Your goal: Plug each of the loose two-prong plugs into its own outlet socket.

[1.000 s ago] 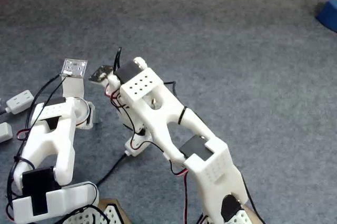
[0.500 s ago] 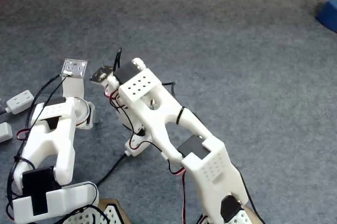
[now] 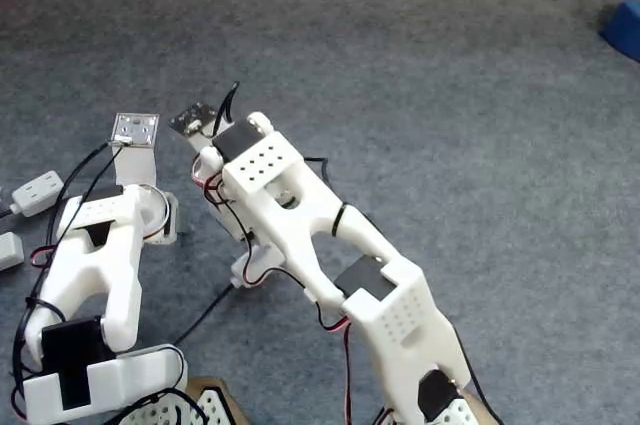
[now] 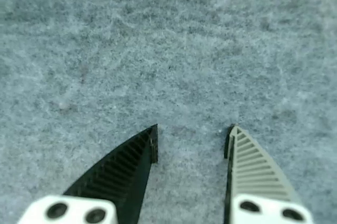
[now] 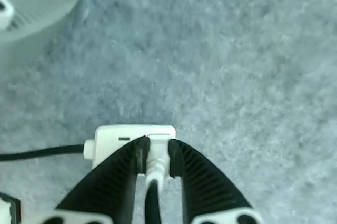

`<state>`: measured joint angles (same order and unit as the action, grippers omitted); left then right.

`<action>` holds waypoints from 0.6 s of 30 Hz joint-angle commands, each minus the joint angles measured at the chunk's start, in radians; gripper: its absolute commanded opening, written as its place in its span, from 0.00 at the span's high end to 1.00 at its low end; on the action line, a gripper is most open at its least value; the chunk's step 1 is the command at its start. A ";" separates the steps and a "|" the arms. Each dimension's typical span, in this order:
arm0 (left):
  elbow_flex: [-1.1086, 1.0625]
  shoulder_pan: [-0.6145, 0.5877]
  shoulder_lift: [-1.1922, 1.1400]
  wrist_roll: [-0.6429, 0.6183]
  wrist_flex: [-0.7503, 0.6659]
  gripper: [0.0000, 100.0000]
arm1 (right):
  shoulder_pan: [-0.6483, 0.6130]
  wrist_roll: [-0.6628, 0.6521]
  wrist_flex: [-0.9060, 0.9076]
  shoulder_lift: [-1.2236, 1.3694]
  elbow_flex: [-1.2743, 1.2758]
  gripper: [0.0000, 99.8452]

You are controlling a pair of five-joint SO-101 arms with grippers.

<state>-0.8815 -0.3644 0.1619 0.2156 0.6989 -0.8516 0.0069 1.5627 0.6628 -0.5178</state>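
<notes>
The grey felt-covered table (image 3: 480,145) carries everything. Over it there are two arms. The bigger-looking right arm (image 3: 330,235) stretches diagonally across the high view, and the left arm (image 3: 100,255) is folded near the table's left side. The step in hand looks like the seating of one plug. The right end effector (image 5: 156,147) is clamped on a white plug (image 5: 157,158) whose cable runs back between the black fingers. The plug's front meets the face of a white outlet block (image 5: 131,133), which lies flat on the table with a black cable leaving one end. The prongs are hidden, so I cannot tell whether they are partly in or only lined up. The next move probably calls for a straight push along the prong axis. Nothing pins the block, so it may slide away unless braced. The left end effector (image 4: 192,129) could serve for that. It is spread open over bare table with nothing between its fingers, and a pale finger (image 5: 37,2) shows not far from the block. By count there are two arms, two end effectors, one gripped plug and one outlet block at it. Two more white blocks sit at the table's left edge, one with a cable (image 3: 38,192) and one cut off by the frame (image 3: 8,250). They are too small to say whether they are sockets or plugs.
</notes>
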 commanded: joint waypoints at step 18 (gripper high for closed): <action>0.041 -0.038 0.007 -0.061 -0.040 0.79 | 0.065 -0.061 0.188 -0.117 0.059 0.99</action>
<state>-0.8769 -0.3890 0.1603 0.1649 0.6790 -0.8117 -0.0514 1.7361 0.6061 -0.4841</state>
